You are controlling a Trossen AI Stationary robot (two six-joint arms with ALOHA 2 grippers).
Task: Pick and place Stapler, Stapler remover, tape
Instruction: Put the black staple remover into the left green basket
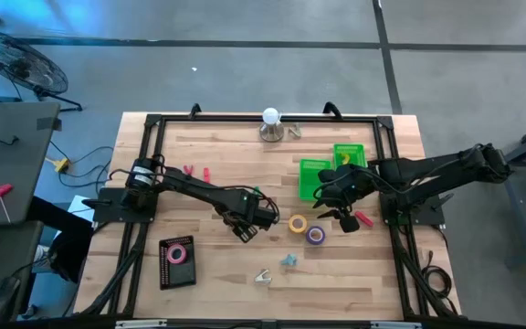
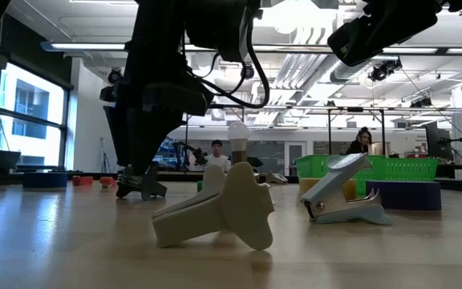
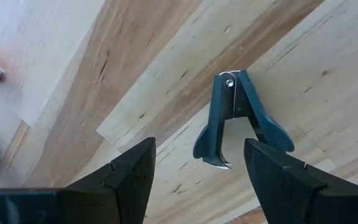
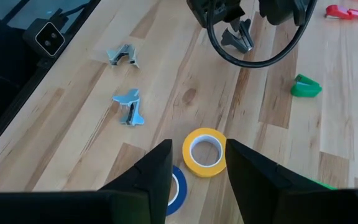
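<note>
I hold the left gripper (image 3: pixel 194 171) open over a dark blue-grey, claw-jawed staple remover (image 3: pixel 238 118) on the pale wooden table (image 3: pixel 135 68); light, rigid, probably best pinched across its winged handles. Right gripper (image 4: pixel 197 177), open, hovers above the yellow tape roll (image 4: pixel 204 151).

L arm reaches in from table's (image 1: pixel 199 128) left edge toward centre, left gripper (image 1: pixel 247 228) low over the wood, fingers (image 3: pixel 129 180) spread apart. R arm comes from table's right edge, right gripper (image 1: pixel 341 217) raised, fingers (image 4: pixel 253 171) parted, empty.
</note>
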